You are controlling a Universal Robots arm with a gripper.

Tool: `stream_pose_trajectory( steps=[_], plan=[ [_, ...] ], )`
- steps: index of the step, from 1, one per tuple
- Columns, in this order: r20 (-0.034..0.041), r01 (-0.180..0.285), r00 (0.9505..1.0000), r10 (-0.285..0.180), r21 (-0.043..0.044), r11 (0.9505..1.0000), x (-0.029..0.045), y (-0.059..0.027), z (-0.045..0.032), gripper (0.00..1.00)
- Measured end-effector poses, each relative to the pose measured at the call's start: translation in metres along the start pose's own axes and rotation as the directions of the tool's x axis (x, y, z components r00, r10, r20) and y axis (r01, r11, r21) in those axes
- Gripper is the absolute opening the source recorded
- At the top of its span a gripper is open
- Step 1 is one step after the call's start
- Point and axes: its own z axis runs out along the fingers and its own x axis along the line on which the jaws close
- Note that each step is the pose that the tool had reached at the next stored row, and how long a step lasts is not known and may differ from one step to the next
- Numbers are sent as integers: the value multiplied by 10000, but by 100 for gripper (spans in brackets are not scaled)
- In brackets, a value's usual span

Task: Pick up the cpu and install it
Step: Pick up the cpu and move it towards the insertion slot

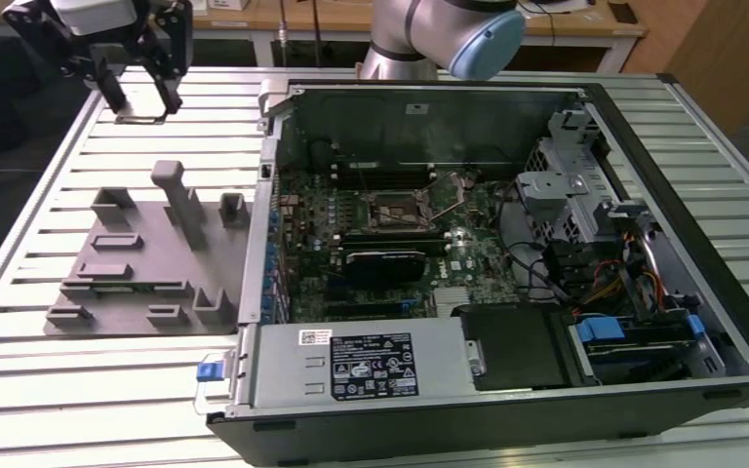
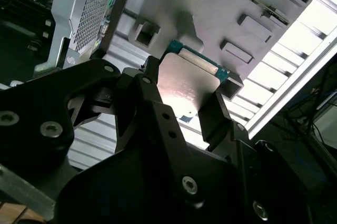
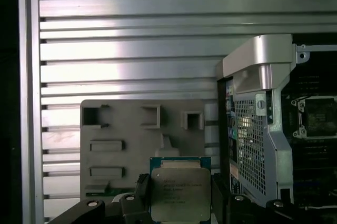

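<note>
**A:** What is the biggest thing around the gripper?

**B:** The slatted aluminium table [image 1: 23,292]. The black two-fingered gripper [image 1: 140,102] hangs above it, towards the exterior view's left.

**A:** And next to that?

**B:** An open black computer tower lying on its side [image 1: 427,122]. It sits on the table off to one flank of the gripper, on the exterior view's right. Its perforated silver rear corner [image 3: 253,129] comes close beside the gripper in the first wrist view.

**A:** What is underneath the gripper?

**B:** A flat grey plastic fixture plate with raised blocks and pockets [image 1: 140,283] lies on the table. In both wrist views it is seen straight past the fingertips [image 2: 210,113].

**A:** Is the gripper open or closed?

**B:** Closed on something. The two fingers pinch opposite edges of the cpu [image 3: 180,193], a small square chip with a shiny silver-grey metal lid and a thin green rim. It is held flat-side towards the wrist cameras.

**A:** So the cpu is off the plate?

**B:** Yes. It is up in the air between the fingers, apart from the fixture beneath.

**A:** And the socket?

**B:** The square black motherboard socket frame [image 1: 394,207] sits inside the tower, well away from the gripper. Its thin metal lever stands raised.
</note>
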Motion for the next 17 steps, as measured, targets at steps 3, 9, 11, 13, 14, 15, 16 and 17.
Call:
stream_pose_trajectory(
  steps=[3, 9, 11, 13, 14, 15, 16, 17],
  plan=[
    [0, 0, 10000, 0, 0, 10000, -31, 12, 2, 55],
    [0, 0, 10000, 0, 0, 10000, -101, 39, 5, 55],
    [0, 0, 10000, 0, -1, 10000, -128, 49, 6, 55],
    [0, 0, 10000, 0, 0, 10000, -156, 59, 7, 55],
    [0, 0, 10000, 0, 0, 10000, -170, 64, 8, 55],
    [1, 0, 10000, 0, -1, 10000, -185, 68, 9, 55],
    [0, 0, 10000, 0, 0, 10000, -198, 73, 9, 55],
    [1, 0, 10000, 0, -1, 10000, -211, 77, 10, 55]
  ],
)
